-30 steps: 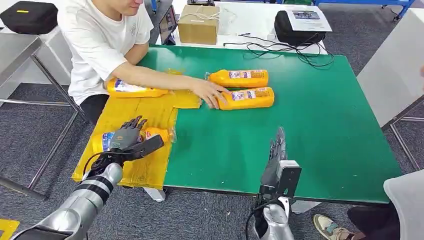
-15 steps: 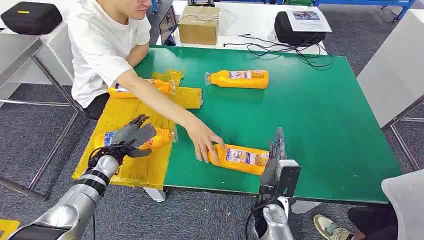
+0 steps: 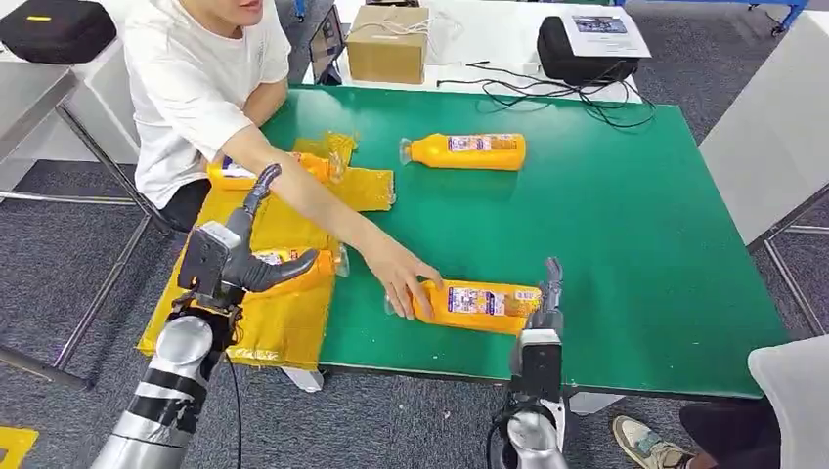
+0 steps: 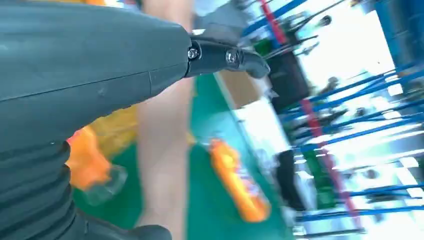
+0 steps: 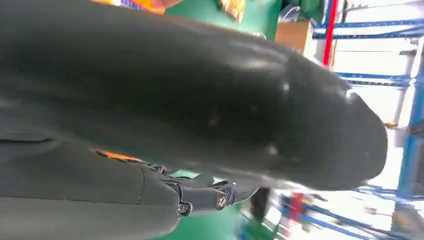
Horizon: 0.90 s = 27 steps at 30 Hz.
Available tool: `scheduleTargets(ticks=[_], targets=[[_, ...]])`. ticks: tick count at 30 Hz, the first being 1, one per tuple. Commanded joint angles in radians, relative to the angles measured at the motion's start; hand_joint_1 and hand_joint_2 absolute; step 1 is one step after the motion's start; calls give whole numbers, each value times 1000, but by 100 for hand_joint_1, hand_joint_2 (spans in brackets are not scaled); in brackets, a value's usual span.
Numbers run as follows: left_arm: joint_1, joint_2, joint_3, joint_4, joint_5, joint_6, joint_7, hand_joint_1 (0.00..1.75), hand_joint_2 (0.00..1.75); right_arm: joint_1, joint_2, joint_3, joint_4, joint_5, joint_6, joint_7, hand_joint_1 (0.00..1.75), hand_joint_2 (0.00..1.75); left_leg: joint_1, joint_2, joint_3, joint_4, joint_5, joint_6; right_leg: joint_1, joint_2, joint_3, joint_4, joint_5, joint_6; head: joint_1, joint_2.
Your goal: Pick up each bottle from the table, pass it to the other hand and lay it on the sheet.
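Four orange bottles lie flat: two on the yellow sheet (image 3: 283, 322), two on green table

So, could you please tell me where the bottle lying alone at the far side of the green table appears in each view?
Head view: the far bottle lies on its side, top centre, beyond the person's forearm.
Left wrist view: the same bottle shows lower centre, blurred, on green.
Right wrist view: the right hand covers most of the picture; I cannot pick the bottle out.
Shared landmark: the black bag on the white table behind.
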State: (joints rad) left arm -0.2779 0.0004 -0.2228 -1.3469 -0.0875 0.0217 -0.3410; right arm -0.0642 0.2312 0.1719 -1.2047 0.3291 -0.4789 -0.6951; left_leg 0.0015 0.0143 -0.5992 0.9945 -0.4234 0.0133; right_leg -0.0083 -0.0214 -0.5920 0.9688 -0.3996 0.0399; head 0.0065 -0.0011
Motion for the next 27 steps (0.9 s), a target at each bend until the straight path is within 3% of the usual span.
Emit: scheduleTargets(ticks=[1, 4, 6, 7, 8, 11, 13, 18, 27], targets=[[-8, -26, -36, -56, 48, 20, -29, 0, 175, -21, -111, 172, -46, 181, -141, -3, 0, 0, 1, -2, 2, 0, -1, -1, 0, 1, 3, 0, -1, -1, 0, 0], [14, -35, -22, -92, 62, 44, -53, 0, 175, -57, -148, 192, 29, 348, -185, 84, 0, 0, 0, -2, 4, 0, -1, 0, 0, 1, 4, 0, -1, -1, 0, 0], [47, -30, -37, -159, 56, 33, -71, 0, 175, -101, -205, 235, 120, 594, -186, 233, 0, 0, 1, 0, 4, 0, -2, 0, 0, 3, 4, -1, -1, -1, 0, 0], [78, -34, -44, -210, 56, 26, -72, 0, 175, -132, -227, 237, 175, 649, -177, 290, 0, 175, 1, 1, 4, -1, -1, 0, 1, 4, 4, -2, 0, 0, 0, 0], [97, -35, -59, -234, 52, 17, -69, 0, 175, -164, -244, 237, 222, 715, -186, 339, 0, 175, 1, 1, 3, -1, -1, 0, 0, 3, 4, -2, 0, 0, 0, 0], [115, -32, -77, -260, 45, 19, -66, 0, 175, -209, -260, 237, 287, 762, -192, 353, 0, 175, 0, 1, 4, -1, -1, 0, 0, 3, 4, -2, 0, 0, 0, 0], [138, -47, -93, -278, 67, 12, -82, 0, 175, -305, -281, 251, 399, 860, -165, 429, 0, 175, 0, 0, 4, 0, -1, 0, -1, 2, 5, -1, 0, 0, 0, 0], [175, -51, -111, -284, 82, 41, -68, 0, 175, -428, -267, 299, 553, 918, -28, 520, 0, 175, -1, 2, 2, 0, -1, 0, -1, 4, 2, -1, 1, 0, 0, 0], [223, -53, -94, -294, 20, 78, -53, 0, 175, -455, -258, 335, 577, 941, 91, 621, 0, 175, -1, 2, 5, 0, -3, -1, -1, 5, 4, 0, -1, -1, 0, 0]])
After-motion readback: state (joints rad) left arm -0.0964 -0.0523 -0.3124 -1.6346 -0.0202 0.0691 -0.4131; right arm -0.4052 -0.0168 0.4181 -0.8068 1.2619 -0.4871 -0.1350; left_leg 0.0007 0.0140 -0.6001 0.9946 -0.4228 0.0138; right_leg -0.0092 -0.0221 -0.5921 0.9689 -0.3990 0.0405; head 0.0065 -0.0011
